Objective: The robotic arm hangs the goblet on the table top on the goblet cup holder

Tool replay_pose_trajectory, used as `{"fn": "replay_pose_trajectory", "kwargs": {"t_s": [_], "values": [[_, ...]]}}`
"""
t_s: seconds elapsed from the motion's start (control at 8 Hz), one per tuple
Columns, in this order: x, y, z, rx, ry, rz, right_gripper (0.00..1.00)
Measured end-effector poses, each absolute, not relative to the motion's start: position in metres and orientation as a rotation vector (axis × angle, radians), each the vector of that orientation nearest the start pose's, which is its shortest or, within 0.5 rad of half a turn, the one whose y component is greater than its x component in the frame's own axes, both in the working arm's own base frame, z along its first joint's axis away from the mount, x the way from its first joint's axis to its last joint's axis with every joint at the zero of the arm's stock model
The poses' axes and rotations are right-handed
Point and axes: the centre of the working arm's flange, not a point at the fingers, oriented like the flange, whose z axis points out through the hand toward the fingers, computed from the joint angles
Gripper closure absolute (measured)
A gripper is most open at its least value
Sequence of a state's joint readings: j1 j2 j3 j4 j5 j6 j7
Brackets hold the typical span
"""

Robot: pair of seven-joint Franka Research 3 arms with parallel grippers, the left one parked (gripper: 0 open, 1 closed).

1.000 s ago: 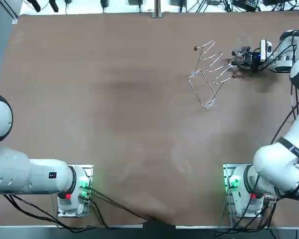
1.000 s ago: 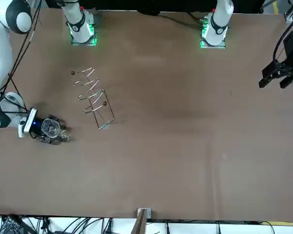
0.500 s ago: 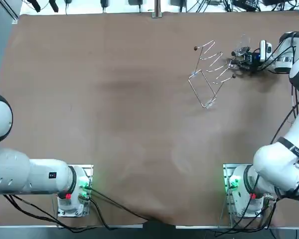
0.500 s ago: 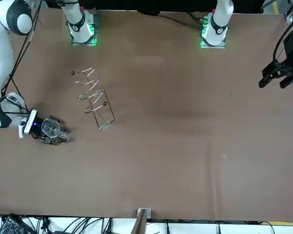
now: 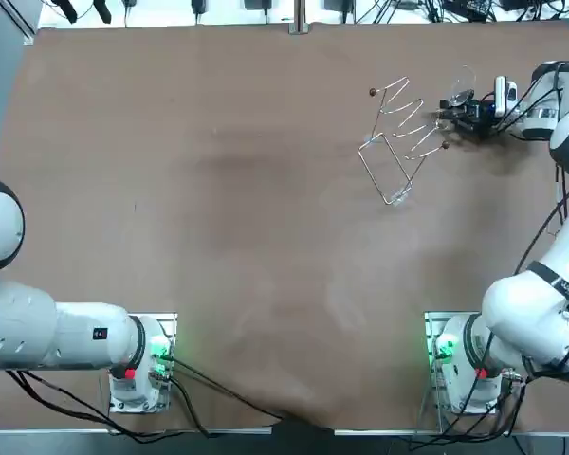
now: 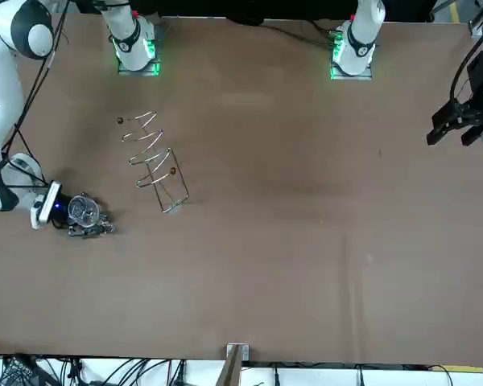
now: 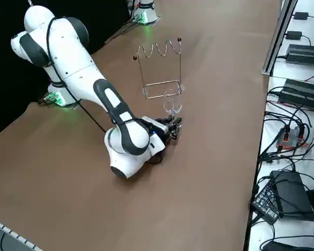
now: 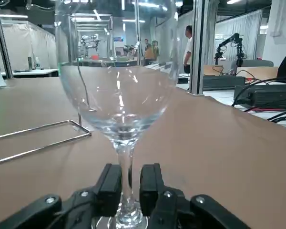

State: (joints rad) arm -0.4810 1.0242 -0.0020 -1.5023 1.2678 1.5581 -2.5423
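Observation:
A clear glass goblet (image 8: 119, 95) stands upright, and my right gripper (image 8: 130, 186) is shut on its thin stem just above the foot. In the top view the goblet (image 5: 461, 93) and gripper (image 5: 458, 111) are at the far right of the table, just right of the wire cup holder (image 5: 398, 142). The side view shows the gripper (image 7: 175, 127) lying low over the table with the goblet (image 7: 172, 104) rising in front of the holder (image 7: 159, 68). In the front view the goblet (image 6: 84, 210) is left of the holder (image 6: 153, 157). The glass is apart from the holder's hooks.
The holder's rectangular wire base (image 8: 38, 138) lies on the brown table (image 5: 218, 190) close behind the glass. The table's right edge (image 7: 261, 99) is near, with cables and power units beyond it. People stand far off in the room.
My right gripper has shifted slightly with the goblet in it, drawing a little away from the holder. The holder has not moved.

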Motion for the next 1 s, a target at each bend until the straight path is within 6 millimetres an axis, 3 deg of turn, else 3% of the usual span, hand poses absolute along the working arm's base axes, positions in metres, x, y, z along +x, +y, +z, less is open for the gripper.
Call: {"fn": "replay_pose_trajectory", "kwargs": {"t_s": [0.25,0.62,0.88,1.0], "values": [[0.604,-0.2,0.072,-1.52,-1.164,-1.255,0.91],[0.607,-0.198,0.078,-1.513,-1.04,-1.16,0.91],[0.616,-0.202,0.098,-1.551,-0.923,-0.995,0.91],[0.623,-0.207,0.117,-1.598,-0.867,-0.876,0.91]]}}
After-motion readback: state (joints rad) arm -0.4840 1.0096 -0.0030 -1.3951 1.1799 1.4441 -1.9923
